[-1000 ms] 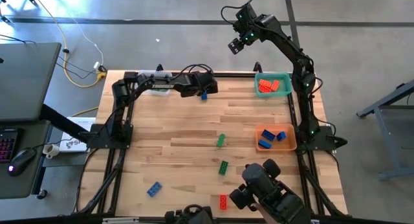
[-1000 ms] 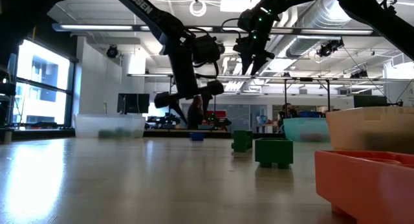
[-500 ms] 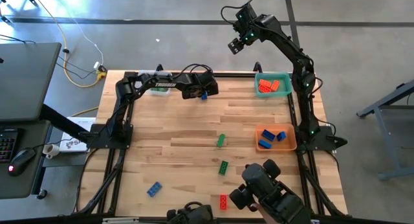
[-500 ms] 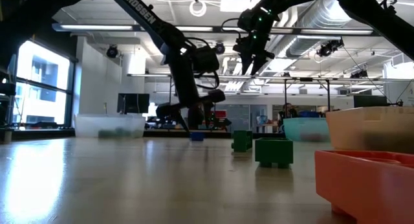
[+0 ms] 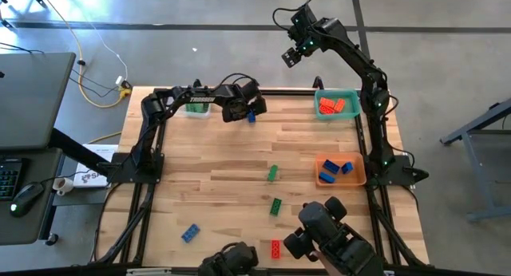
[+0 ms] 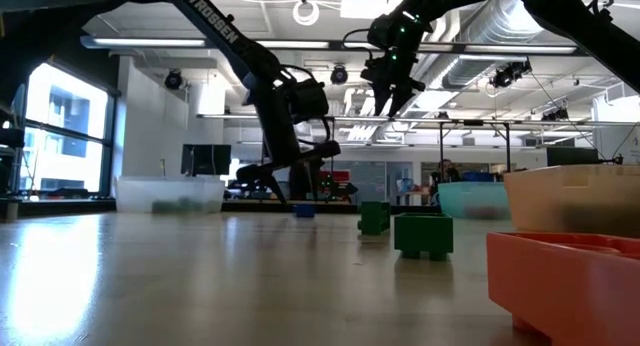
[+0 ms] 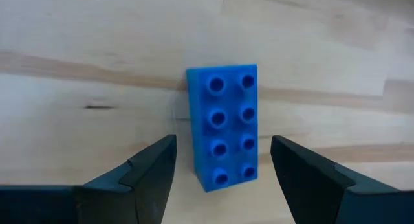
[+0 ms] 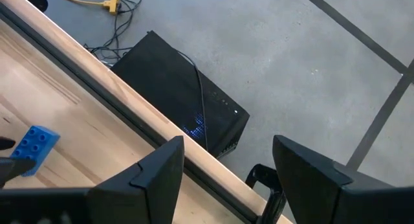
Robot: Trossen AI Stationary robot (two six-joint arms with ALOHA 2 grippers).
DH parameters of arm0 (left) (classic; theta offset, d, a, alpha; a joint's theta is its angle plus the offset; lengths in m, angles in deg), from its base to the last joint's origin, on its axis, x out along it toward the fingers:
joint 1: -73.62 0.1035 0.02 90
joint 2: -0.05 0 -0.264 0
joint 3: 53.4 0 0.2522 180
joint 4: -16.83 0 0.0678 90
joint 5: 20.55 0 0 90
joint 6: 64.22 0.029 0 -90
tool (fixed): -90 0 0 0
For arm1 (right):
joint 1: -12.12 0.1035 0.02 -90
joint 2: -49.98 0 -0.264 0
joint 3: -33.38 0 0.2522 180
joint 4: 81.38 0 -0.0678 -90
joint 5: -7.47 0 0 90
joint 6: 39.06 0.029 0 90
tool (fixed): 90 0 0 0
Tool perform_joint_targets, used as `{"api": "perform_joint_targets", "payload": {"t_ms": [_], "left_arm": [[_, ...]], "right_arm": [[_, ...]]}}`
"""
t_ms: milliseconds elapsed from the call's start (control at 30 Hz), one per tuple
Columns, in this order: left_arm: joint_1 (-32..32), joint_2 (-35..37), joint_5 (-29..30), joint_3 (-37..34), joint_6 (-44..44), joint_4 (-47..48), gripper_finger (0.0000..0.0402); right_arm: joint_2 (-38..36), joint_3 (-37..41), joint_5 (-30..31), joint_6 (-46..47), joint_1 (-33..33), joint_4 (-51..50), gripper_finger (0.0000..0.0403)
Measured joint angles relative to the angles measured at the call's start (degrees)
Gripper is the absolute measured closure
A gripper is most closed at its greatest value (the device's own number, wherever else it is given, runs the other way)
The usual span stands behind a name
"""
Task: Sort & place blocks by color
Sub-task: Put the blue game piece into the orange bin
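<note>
Hovering with fingers spread over a blue block (image 7: 223,125) lying flat on the far tabletop (image 5: 215,164), the left end effector (image 7: 223,166) is being lined up for a pick, a descent and closing being needed next; the right end effector (image 5: 291,54) is being held spread and empty, high beyond the far edge.

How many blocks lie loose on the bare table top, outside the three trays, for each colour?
blue blocks: 2
green blocks: 2
red block: 1
Total: 5 loose blocks
</note>
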Motion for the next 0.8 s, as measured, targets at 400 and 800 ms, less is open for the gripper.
{"api": "perform_joint_targets", "payload": {"t_ms": [400,800], "left_arm": [[0.95,-1.84,-5.47,0.09,0.35,-2.93,0.0163],[2.20,-2.14,-6.26,0.54,0.79,-1.76,0.0163]], "right_arm": [[0.00,0.00,-0.02,0.00,0.00,0.05,0.0178],[0.00,0.00,-0.07,0.02,0.00,-0.28,0.0178]]}}
